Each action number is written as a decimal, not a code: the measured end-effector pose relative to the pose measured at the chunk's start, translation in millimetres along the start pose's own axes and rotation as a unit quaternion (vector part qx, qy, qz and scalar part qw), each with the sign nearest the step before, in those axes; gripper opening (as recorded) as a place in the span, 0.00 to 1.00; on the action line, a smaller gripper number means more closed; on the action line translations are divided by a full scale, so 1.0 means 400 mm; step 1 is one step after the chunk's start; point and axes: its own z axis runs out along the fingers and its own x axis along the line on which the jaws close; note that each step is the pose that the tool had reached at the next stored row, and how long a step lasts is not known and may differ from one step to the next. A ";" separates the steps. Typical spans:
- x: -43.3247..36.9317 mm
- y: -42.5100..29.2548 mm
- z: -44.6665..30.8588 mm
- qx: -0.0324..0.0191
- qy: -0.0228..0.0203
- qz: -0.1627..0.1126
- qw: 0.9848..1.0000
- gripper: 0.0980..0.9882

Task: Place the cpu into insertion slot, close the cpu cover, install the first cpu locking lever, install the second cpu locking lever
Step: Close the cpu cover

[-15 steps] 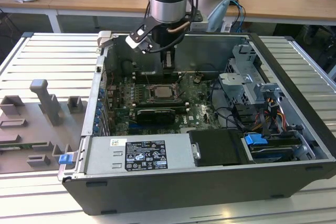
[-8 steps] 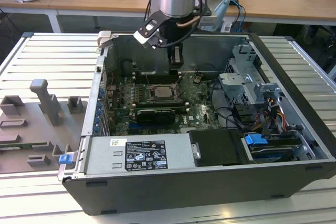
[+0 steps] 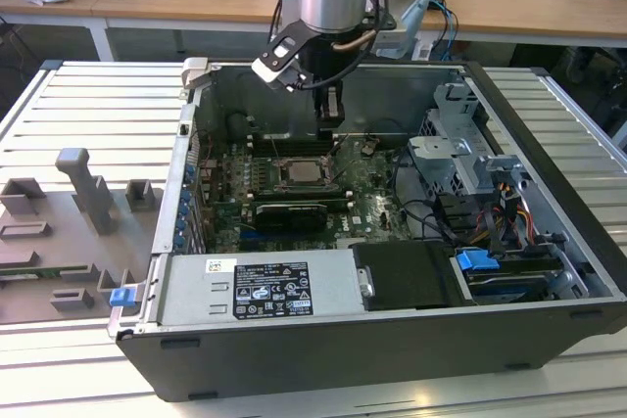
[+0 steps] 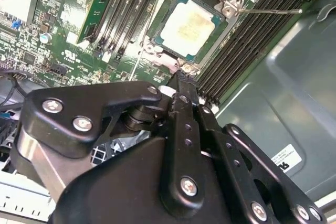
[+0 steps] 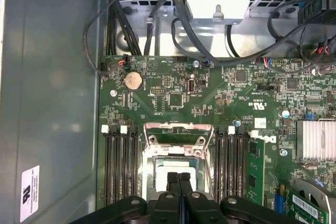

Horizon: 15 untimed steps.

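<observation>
The cpu [image 3: 299, 175], with a pale metal top, lies flat in the insertion slot [image 5: 147, 167] on the green board inside the open computer case. A silvery cpu cover [image 5: 176, 147] appears to lie down around the cpu [image 4: 188, 23], whose top shows through the window. A thin locking lever [image 4: 265, 10] sticks out sideways from one socket corner over the memory slots. My gripper [image 3: 330, 129] hangs just above the slot's far edge, shut, with nothing between its fingers. In the second wrist view its tips [image 5: 178, 178] [image 4: 181, 78] sit right at the socket's rim.
Long black memory slots [image 5: 119, 166] flank the socket on both sides. A power supply [image 3: 260, 291] fills the case's front and a drive cage with cables [image 3: 470, 168] its right. A grey fixture [image 3: 83, 193] stands at the exterior view's left. The case wall [image 5: 50, 103] is close.
</observation>
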 end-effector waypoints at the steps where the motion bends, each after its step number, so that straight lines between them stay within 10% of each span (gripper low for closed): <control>1: 0.000 0.001 0.000 0.000 0.000 -0.001 1.000 0.01; 15: -0.001 0.064 0.007 0.001 0.000 -0.003 1.000 0.01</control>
